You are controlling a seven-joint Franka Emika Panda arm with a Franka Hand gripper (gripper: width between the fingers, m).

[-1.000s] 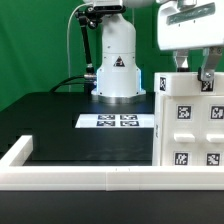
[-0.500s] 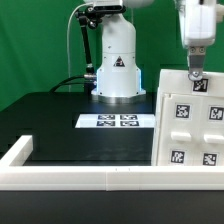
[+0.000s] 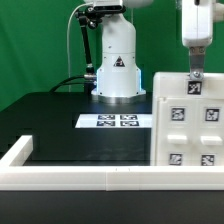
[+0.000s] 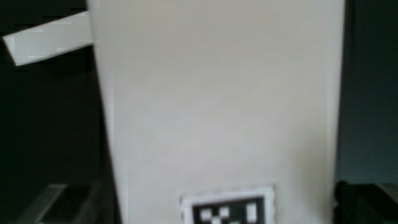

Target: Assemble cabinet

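The cabinet (image 3: 186,125) is a large white boxy body with square black-and-white tags on its face, standing at the exterior view's right on the black table. My gripper (image 3: 194,73) comes down from above onto its top edge, its hand seen edge-on. In the wrist view the cabinet's white side (image 4: 214,110) fills the picture, with one tag (image 4: 228,212) near the jaws. Dark fingers (image 4: 365,200) show on both sides of the body, and the jaws are opening.
The marker board (image 3: 118,121) lies flat on the table before the white robot base (image 3: 115,65). A low white rim (image 3: 70,178) runs along the front and the exterior view's left. A white strip (image 4: 45,40) shows beside the cabinet in the wrist view.
The gripper's hand has turned from broadside to edge-on above the cabinet. The cabinet's face tags have shifted a little toward the exterior view's left and downward.
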